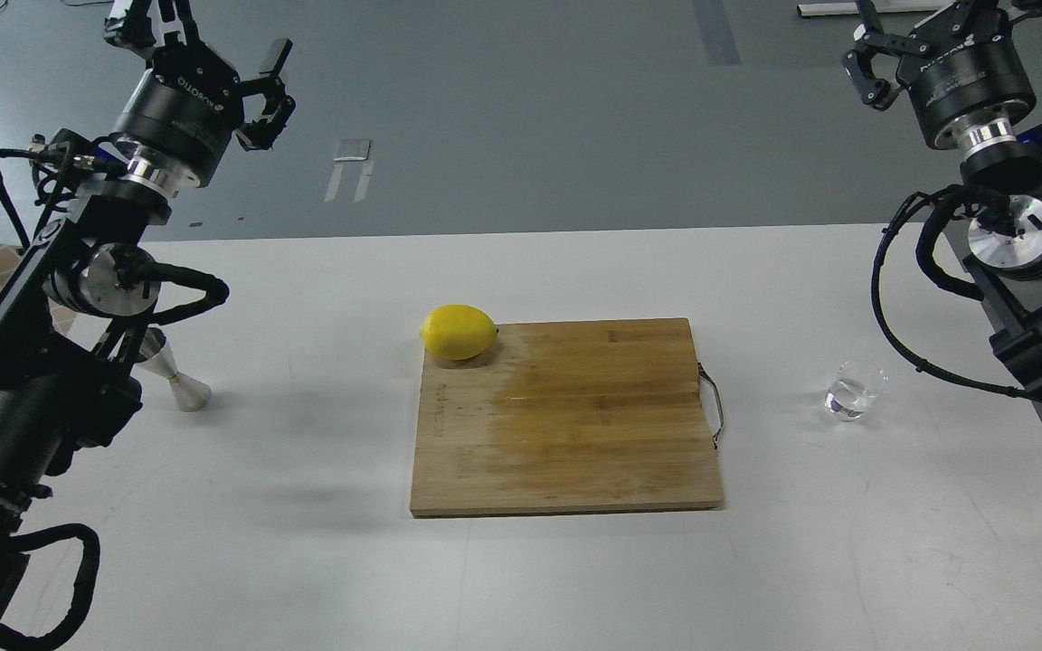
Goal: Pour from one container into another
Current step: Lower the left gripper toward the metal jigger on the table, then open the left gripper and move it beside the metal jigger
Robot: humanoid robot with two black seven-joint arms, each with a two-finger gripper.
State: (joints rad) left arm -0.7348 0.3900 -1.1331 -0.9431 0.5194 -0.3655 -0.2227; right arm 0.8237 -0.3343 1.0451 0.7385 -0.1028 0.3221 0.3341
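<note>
The clear glass tumbler (854,390) stands upright on the white table (575,579), right of the board, with a little clear liquid in it. Over at the left, the steel jigger (179,380) also stands upright, its upper cone partly hidden behind my left arm. My left gripper (206,38) is raised high above the table's far left, well above the jigger, open and empty. At the top right, far above the tumbler, my right gripper (942,32) is held open and empty, its fingertips partly cut off by the frame's edge.
A wooden cutting board (566,416) with a wire handle on its right side lies at the table's middle. A yellow lemon (459,332) rests at its far left corner. Grey floor lies beyond the table's far edge.
</note>
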